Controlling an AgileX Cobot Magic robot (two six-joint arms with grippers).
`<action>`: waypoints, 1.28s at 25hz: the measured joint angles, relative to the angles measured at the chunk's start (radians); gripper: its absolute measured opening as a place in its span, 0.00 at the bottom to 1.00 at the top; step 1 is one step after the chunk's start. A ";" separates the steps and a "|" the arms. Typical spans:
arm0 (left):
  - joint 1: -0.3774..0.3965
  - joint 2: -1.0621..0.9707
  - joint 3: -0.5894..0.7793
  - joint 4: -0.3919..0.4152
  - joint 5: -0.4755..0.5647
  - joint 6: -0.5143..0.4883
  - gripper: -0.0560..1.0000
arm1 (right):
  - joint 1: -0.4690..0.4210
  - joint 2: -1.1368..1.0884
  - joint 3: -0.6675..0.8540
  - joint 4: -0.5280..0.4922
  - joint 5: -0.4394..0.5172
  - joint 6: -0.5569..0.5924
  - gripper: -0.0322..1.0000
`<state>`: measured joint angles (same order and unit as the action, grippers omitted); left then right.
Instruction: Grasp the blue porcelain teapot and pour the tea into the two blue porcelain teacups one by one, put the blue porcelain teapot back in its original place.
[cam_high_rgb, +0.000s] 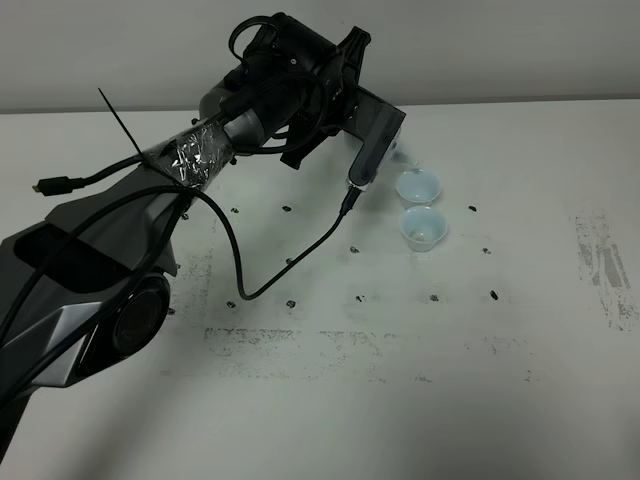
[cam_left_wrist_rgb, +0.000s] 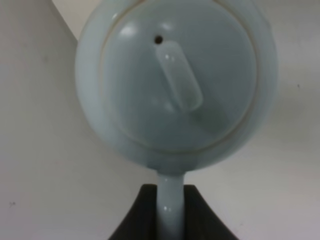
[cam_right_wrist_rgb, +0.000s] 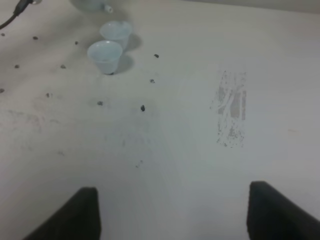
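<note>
Pale glossy glaze covers the blue porcelain teapot (cam_left_wrist_rgb: 175, 85), mostly hidden behind the left arm (cam_high_rgb: 200, 150) in the high view, close to the two teacups (cam_high_rgb: 419, 187) (cam_high_rgb: 423, 228). Left gripper (cam_left_wrist_rgb: 172, 212) pinches its loop handle (cam_left_wrist_rgb: 171, 185); right gripper (cam_right_wrist_rgb: 172, 210) gapes wide, empty.

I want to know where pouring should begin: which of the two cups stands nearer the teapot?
The back cup in the high view, just beside the spout of the teapot; the front cup stands farther off.

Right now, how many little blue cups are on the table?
2. One teacup sits near the teapot, the other teacup just beside it, nearer the high camera. The left arm might hide more.
</note>
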<state>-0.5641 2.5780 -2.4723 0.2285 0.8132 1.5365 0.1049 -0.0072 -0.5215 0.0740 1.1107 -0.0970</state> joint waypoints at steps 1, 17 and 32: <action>-0.001 0.000 0.000 0.006 -0.001 0.000 0.11 | 0.000 0.000 0.000 0.000 0.000 0.000 0.60; -0.042 0.000 0.000 0.123 -0.015 -0.002 0.11 | 0.000 0.000 0.000 0.000 0.000 0.000 0.60; -0.079 0.000 0.000 0.212 0.000 0.043 0.11 | 0.000 0.000 0.000 0.000 0.000 0.000 0.60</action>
<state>-0.6427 2.5780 -2.4723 0.4410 0.8129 1.5798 0.1049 -0.0072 -0.5215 0.0740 1.1107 -0.0970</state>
